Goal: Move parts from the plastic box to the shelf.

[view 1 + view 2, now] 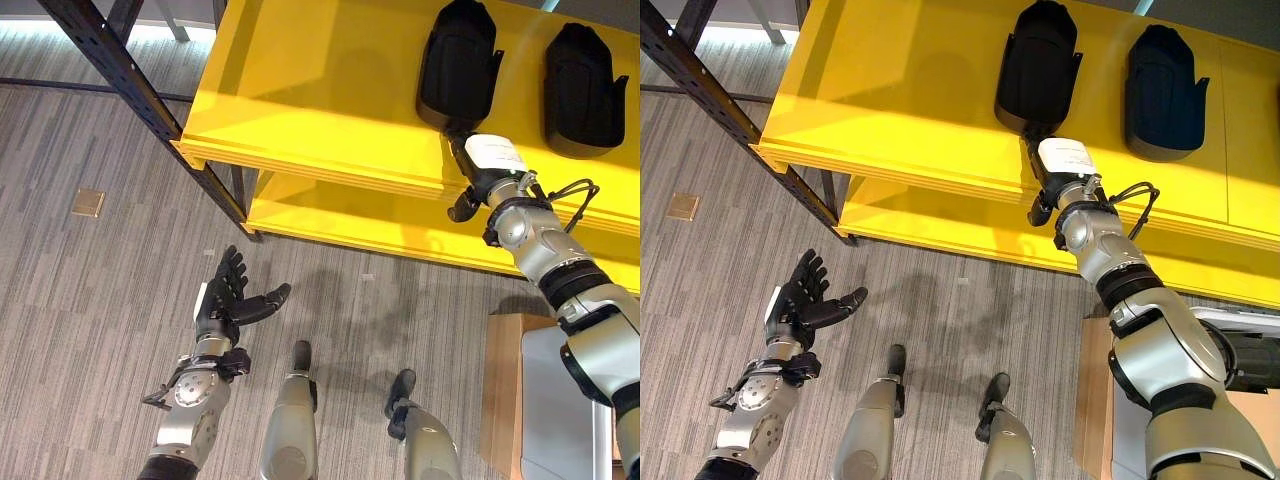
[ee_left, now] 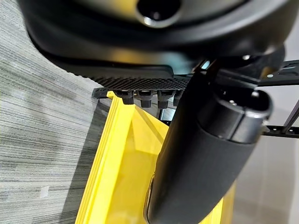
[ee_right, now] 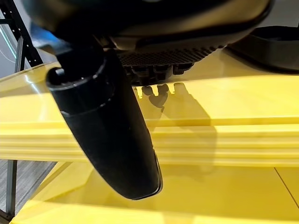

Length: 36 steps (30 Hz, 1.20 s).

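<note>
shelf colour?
Bright yellow shelf, on a dark metal frame. Best in the left eye view.

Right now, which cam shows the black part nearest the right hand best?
Right eye view: the near black part lies whole on the yellow shelf, with the right hand just below it. Left eye view shows the same. Right wrist view catches just a dark edge, probably a part.

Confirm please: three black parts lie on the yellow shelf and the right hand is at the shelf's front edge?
Yes, three: the left eye view shows two black parts on the yellow shelf, and the right eye view shows the edge of a third. The right hand is indeed at its front edge.
</note>
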{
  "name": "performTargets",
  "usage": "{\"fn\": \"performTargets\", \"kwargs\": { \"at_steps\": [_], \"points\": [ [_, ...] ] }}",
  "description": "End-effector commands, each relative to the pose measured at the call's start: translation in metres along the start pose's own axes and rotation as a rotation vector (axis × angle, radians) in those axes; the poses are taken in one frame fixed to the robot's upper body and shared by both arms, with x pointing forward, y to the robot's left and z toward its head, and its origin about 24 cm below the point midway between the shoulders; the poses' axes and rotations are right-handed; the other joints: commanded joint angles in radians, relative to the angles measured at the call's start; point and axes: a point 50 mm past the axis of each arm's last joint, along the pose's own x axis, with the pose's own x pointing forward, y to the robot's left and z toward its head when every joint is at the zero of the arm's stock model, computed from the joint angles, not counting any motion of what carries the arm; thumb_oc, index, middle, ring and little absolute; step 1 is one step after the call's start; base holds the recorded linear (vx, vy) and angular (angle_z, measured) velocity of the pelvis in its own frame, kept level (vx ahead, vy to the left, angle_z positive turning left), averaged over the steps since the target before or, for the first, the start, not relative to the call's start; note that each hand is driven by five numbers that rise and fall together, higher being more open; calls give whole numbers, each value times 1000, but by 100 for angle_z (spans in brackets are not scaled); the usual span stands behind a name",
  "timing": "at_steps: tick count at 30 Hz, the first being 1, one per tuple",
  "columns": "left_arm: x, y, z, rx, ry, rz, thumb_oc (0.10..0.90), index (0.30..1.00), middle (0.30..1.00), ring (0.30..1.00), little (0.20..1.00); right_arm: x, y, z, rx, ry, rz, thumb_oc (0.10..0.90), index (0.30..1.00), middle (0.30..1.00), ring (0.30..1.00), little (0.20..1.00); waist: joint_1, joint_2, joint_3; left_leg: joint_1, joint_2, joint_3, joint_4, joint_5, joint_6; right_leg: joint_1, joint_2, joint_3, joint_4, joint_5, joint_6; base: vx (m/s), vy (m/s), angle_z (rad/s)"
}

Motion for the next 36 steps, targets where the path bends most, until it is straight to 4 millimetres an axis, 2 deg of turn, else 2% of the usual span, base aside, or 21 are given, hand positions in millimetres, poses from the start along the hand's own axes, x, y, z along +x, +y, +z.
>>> {"fn": "performTargets", "kwargs": {
  "at_steps": [1,13,23,28,30,32,36],
  "points": [
    [-1,7,39,28,-206,-36,900,1000,1000,1000,1000,11,-79,8,12,-27,-275,900,1000,1000,1000,1000,-7,-43,-56,-150,40,-24,82,26,-22,224,-9,12,-46,-159,-2,0,0,0],
    [-1,7,38,28,-204,-32,900,1000,1000,1000,1000,10,-82,2,18,-4,-288,900,1000,1000,1000,1000,-7,-43,-55,-153,40,-26,84,25,-22,221,-9,14,-44,-159,-2,0,0,0],
    [-1,10,38,29,-205,-7,900,1000,1000,1000,1000,3,-78,21,71,-117,-307,900,1000,1000,1000,1000,-15,-42,-51,-157,39,-24,93,21,-20,216,-10,17,-39,-161,-4,0,0,0],
    [-1,11,36,28,-197,21,900,1000,1000,1000,1000,-11,-58,28,157,-191,-291,900,1000,1000,1000,1000,-28,-44,-47,-160,42,-22,96,18,-19,212,-9,17,-34,-165,-4,0,0,0],
    [-2,12,35,29,-196,30,900,1000,1000,1000,1000,-20,-44,26,212,-195,-274,900,1000,1000,1000,1000,-33,-46,-45,-162,43,-21,100,16,-18,211,-10,17,-32,-166,-5,0,0,0],
    [-2,13,34,30,-195,45,900,1000,1000,1000,1000,-32,-20,23,258,-197,-232,900,1000,1000,1000,1000,-42,-47,-45,-163,44,-20,103,13,-18,210,-10,19,-31,-167,-5,0,0,0],
    [-3,14,32,36,-188,63,900,1000,1000,1000,1000,-50,5,19,330,-192,-194,900,1000,1000,1000,1000,-55,-48,-45,-164,48,-20,104,12,-17,206,-9,23,-27,-169,-4,0,0,0]
  ]
}}
